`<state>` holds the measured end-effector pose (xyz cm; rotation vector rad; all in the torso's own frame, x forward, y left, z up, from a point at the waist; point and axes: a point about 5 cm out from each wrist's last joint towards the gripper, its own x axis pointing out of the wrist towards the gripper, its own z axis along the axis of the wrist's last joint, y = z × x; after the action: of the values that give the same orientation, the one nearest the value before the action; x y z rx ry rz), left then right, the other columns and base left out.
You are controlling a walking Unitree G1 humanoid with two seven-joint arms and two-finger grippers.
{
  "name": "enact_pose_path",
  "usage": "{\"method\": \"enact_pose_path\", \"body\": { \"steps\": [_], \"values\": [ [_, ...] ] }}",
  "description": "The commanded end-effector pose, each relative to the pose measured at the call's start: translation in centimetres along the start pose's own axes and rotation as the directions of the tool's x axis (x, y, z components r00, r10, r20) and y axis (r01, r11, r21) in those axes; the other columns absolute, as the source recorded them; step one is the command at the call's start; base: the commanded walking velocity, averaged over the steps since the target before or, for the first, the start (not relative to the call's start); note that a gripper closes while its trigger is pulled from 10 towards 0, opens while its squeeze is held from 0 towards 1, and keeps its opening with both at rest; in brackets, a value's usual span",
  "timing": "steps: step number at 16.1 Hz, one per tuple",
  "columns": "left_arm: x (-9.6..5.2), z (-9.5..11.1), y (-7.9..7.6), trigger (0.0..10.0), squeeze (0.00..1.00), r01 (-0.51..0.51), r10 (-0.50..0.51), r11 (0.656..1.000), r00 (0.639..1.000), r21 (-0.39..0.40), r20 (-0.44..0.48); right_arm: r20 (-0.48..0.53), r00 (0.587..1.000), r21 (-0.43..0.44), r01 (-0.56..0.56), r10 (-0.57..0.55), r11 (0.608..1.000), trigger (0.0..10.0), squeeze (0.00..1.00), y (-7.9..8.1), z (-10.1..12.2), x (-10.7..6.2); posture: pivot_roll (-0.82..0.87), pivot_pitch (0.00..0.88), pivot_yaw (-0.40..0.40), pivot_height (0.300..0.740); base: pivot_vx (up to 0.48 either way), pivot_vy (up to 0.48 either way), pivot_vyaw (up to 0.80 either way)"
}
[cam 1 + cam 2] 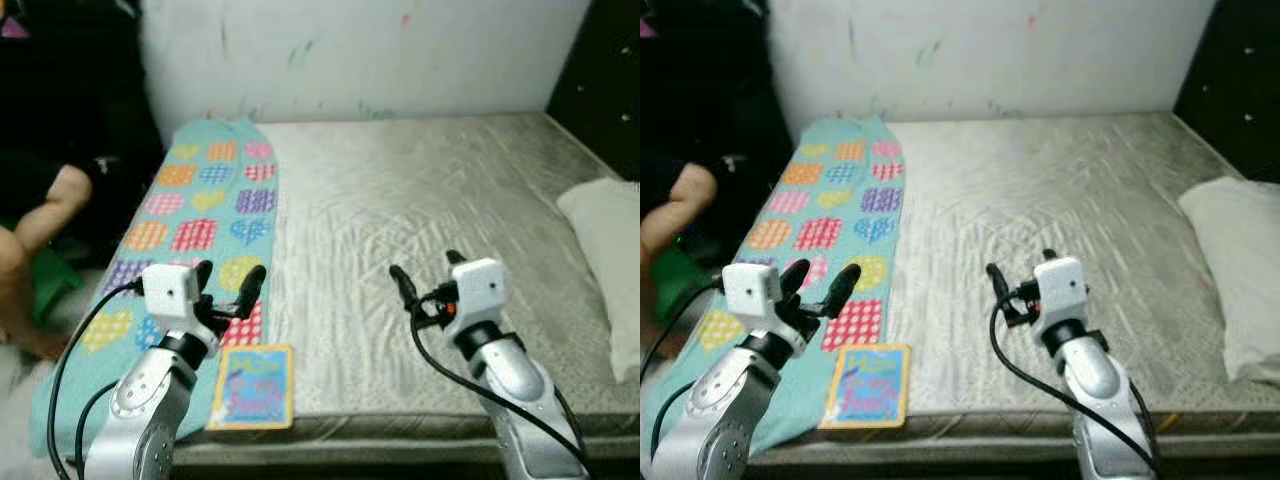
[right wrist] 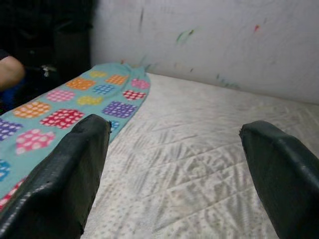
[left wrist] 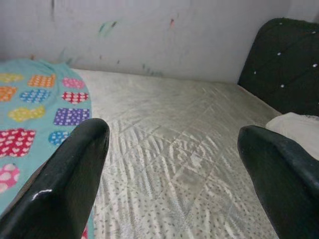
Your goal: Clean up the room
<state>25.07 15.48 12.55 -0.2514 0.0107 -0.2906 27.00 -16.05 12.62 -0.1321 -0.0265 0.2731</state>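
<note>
A teal blanket (image 1: 205,215) with coloured heart patches lies along the left side of the bed (image 1: 420,210). A colourful book (image 1: 252,388) rests on the blanket's near end by the bed's front edge. My left gripper (image 1: 230,282) hovers open high up, nearer me than the book. My right gripper (image 1: 428,272) stands open over the bare quilted mattress, nothing between its fingers. In the wrist views both pairs of black fingers (image 3: 60,184) (image 2: 65,174) are spread wide with only bedding beyond them.
A white pillow (image 1: 610,260) lies at the bed's right side beside a dark headboard (image 1: 600,90). A marked white wall (image 1: 360,50) runs behind the bed. A person's arm and leg (image 1: 30,250) are at the far left beside the blanket.
</note>
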Motion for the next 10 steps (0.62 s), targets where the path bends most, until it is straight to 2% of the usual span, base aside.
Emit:
{"method": "enact_pose_path", "body": {
  "steps": [1,10],
  "values": [
    [0.18,0.06,-0.2,10.0,0.0,0.0,0.0,1.0,1.0,0.007,0.001,0.008,1.0,-0.014,0.013,-0.013,1.0,10.0,0.0,-0.47,0.28,-0.03,-0.1,0.0,0.071,0.74,0.0,-0.322,0.0],
    [0.24,-0.03,-0.26,10.0,0.0,-0.001,0.001,1.0,1.0,0.008,0.002,0.007,1.0,-0.017,0.012,-0.012,1.0,10.0,0.0,-0.55,0.27,0.04,-0.11,0.0,0.068,0.74,0.0,-0.321,0.0]
  ]
}}
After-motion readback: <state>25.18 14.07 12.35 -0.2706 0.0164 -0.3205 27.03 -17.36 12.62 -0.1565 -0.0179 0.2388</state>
